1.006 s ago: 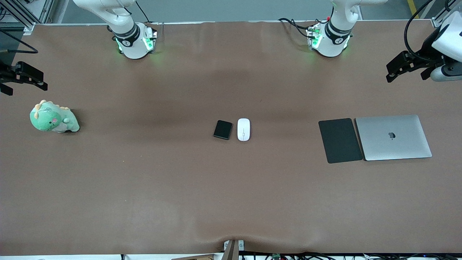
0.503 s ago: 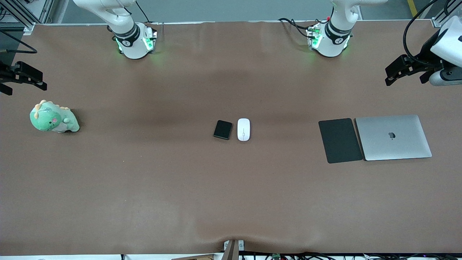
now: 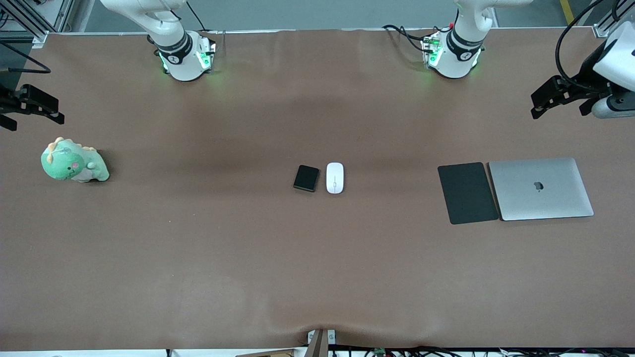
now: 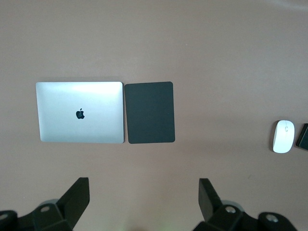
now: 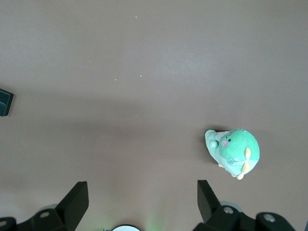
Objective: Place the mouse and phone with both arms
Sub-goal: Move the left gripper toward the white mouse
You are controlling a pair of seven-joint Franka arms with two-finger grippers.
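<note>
The white oval mouse [image 3: 335,177] lies mid-table, and it also shows at the rim of the left wrist view [image 4: 283,136]. Close beside it, toward the right arm's end, lies the small black phone [image 3: 306,178], of which each wrist view catches only a sliver [image 4: 303,136] [image 5: 5,102]. My left gripper [image 3: 558,101] hangs open over the left arm's end of the table, with nothing between its fingers [image 4: 143,190]. Over the right arm's end my right gripper [image 3: 37,111] is open and empty too [image 5: 142,190]. Both are far from the mouse and phone.
A flat black mouse pad [image 3: 467,193] lies beside a closed silver laptop [image 3: 540,188] toward the left arm's end. A green plush dinosaur [image 3: 73,161] sits toward the right arm's end. Brown cloth [image 3: 317,258] covers the table.
The left gripper has drifted very slightly over its end of the table. The mouse, the phone and the right gripper have not moved.
</note>
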